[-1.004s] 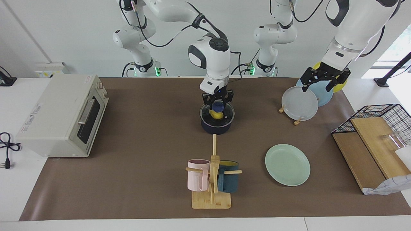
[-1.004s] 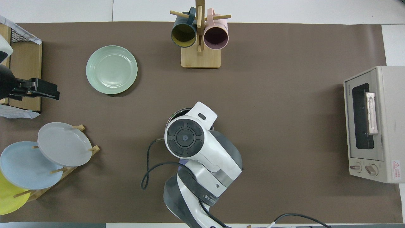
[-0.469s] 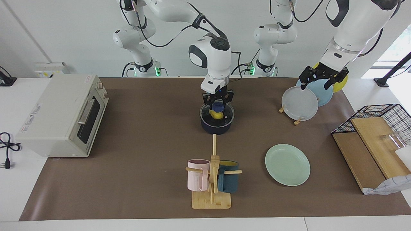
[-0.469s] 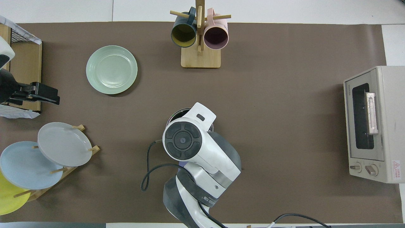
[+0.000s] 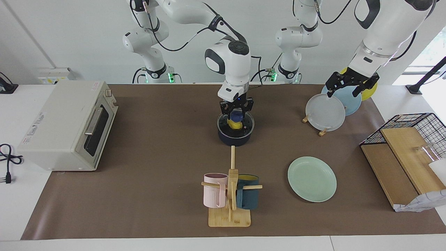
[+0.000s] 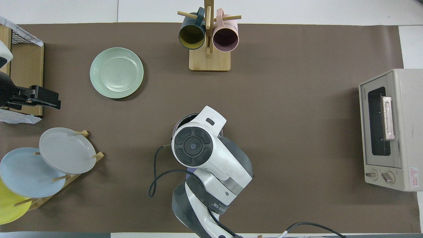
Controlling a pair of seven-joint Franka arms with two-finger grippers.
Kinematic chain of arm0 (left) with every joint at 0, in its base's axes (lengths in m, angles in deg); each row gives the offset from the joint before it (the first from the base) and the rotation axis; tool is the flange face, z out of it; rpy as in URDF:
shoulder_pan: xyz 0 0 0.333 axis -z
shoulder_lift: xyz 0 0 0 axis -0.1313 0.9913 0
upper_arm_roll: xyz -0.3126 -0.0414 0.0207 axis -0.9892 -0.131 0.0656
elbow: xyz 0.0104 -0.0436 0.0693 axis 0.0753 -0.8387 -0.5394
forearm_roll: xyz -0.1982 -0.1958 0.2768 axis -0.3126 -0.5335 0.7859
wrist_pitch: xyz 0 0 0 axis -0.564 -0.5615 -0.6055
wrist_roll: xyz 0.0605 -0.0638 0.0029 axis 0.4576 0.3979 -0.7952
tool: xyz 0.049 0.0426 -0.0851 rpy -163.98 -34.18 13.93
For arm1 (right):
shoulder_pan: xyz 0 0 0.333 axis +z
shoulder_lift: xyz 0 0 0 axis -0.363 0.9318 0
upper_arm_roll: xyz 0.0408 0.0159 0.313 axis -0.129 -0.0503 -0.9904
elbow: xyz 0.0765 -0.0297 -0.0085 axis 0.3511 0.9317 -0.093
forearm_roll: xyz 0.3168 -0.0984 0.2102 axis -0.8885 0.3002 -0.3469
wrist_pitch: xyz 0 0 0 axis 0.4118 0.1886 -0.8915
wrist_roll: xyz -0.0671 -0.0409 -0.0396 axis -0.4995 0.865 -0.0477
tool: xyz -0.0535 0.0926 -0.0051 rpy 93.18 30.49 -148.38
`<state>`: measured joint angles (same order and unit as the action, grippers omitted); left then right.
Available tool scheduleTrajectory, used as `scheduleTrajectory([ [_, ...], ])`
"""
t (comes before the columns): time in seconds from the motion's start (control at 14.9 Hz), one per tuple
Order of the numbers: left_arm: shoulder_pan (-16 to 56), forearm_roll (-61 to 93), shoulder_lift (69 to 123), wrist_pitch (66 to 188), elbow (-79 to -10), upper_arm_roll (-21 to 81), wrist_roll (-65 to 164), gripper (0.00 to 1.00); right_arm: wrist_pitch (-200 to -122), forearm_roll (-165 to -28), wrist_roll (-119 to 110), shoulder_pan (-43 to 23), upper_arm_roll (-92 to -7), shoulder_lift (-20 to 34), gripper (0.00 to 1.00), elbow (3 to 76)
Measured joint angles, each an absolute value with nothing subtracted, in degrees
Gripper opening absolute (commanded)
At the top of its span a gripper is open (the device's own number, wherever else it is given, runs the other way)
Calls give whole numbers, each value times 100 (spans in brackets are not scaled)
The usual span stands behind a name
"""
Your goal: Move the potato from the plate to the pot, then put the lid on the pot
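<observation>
The dark navy pot [image 5: 234,139] stands mid-table. The clear glass lid [image 5: 246,124] lies on it, and the yellow potato [image 5: 235,125] shows through the glass inside the pot. My right gripper [image 5: 236,112] is straight above the pot, opening at the lid's blue knob. In the overhead view the right arm hides all but a bit of the pot's rim [image 6: 181,121]. The mint-green plate [image 5: 312,179] is bare, farther from the robots toward the left arm's end; it also shows in the overhead view [image 6: 116,72]. My left gripper [image 5: 343,92] is open and empty, raised over the plate rack.
A plate rack [image 5: 325,113] holds grey, light-blue and yellow plates at the left arm's end. A wire basket with wooden boards [image 5: 407,139] stands beside it. A mug tree [image 5: 230,195] with pink and teal mugs stands farther out than the pot. A toaster oven [image 5: 66,125] sits at the right arm's end.
The left gripper has shifted a little sideways over the plate rack. The right gripper has opened slightly; it and the lid stay on the pot.
</observation>
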<state>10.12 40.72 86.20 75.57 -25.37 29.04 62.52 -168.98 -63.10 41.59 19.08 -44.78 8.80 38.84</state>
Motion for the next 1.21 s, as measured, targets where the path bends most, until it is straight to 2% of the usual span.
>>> scheduleTrajectory([
  [0.27,1011,4072,8620,7557,-2537,2906,6252,100,-16850,-6282,4159,1873,-4443,909,100,3857],
  [0.47,1011,4072,8620,7557,-2537,2907,6252,100,-16459,-6281,4159,1829,-4416,837,100,3598],
  [0.94,1011,4072,8620,7556,-2537,2908,6252,100,-14664,-6283,4030,1200,-4405,497,100,2479],
  [1.21,1011,4072,8620,7556,-2537,2908,6252,100,-13612,-6284,2843,155,-4387,-81,100,2436],
])
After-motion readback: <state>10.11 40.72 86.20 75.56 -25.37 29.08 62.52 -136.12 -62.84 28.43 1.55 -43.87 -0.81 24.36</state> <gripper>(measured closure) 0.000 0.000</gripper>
